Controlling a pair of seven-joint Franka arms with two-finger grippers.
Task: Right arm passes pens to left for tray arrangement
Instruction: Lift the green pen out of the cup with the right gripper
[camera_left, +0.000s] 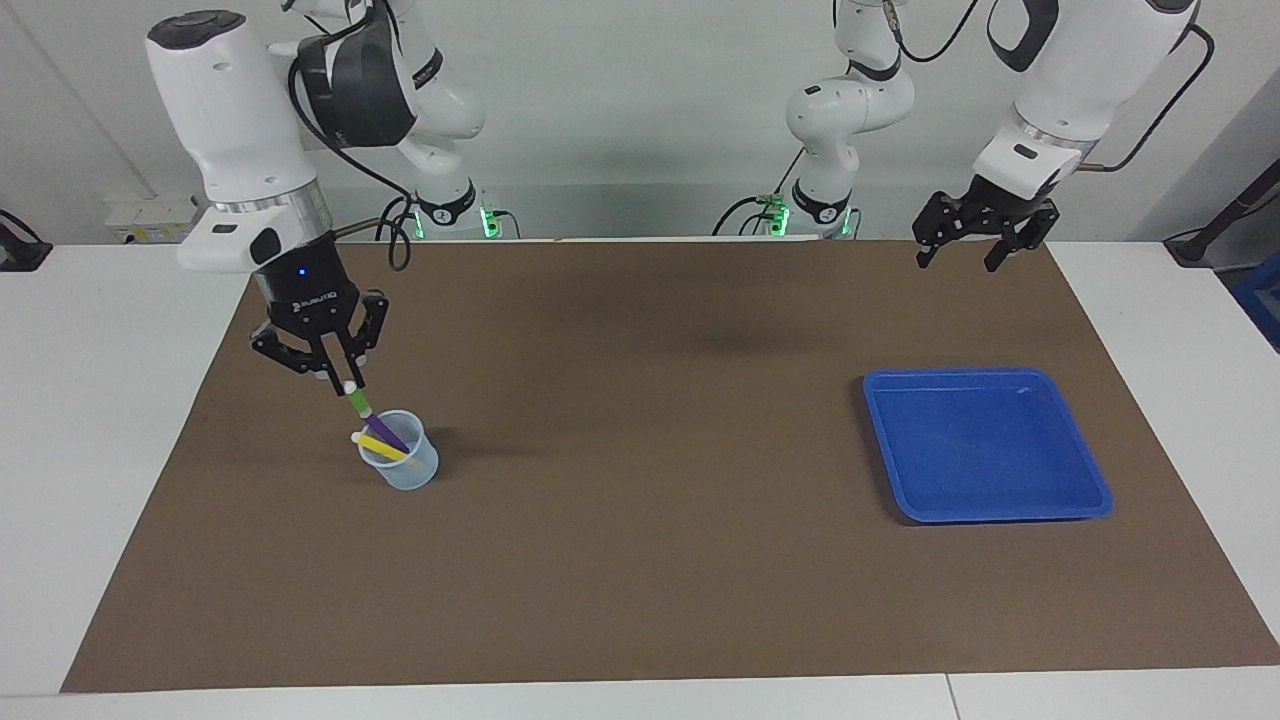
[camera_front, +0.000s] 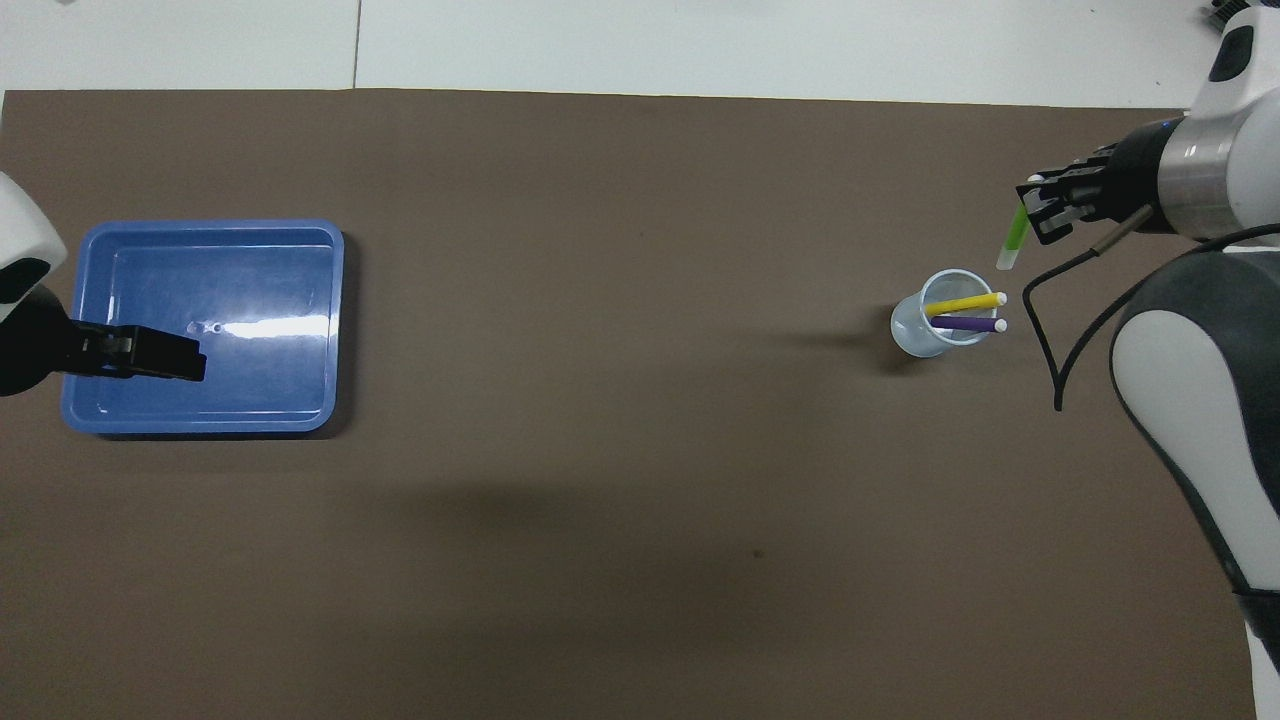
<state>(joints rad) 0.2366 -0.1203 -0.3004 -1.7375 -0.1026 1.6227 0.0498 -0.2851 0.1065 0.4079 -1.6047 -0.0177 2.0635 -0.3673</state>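
My right gripper (camera_left: 345, 385) is shut on the bright green pen (camera_left: 359, 403), which hangs tilted just above the clear plastic cup (camera_left: 402, 472). The overhead view shows this gripper (camera_front: 1035, 210) and the green pen (camera_front: 1013, 238) beside the cup (camera_front: 912, 330). The yellow pen (camera_left: 380, 447) (camera_front: 962, 303) and purple pen (camera_left: 388, 432) (camera_front: 965, 324) lean in the cup. The blue tray (camera_left: 985, 374) (camera_front: 210, 226) lies empty toward the left arm's end. My left gripper (camera_left: 958, 263) (camera_front: 190, 362) waits open and empty in the air, over the tray.
A brown mat (camera_left: 640, 450) covers the white table (camera_left: 100, 420), and the cup and tray stand on it. Cables and the arm bases sit along the table's edge at the robots' end.
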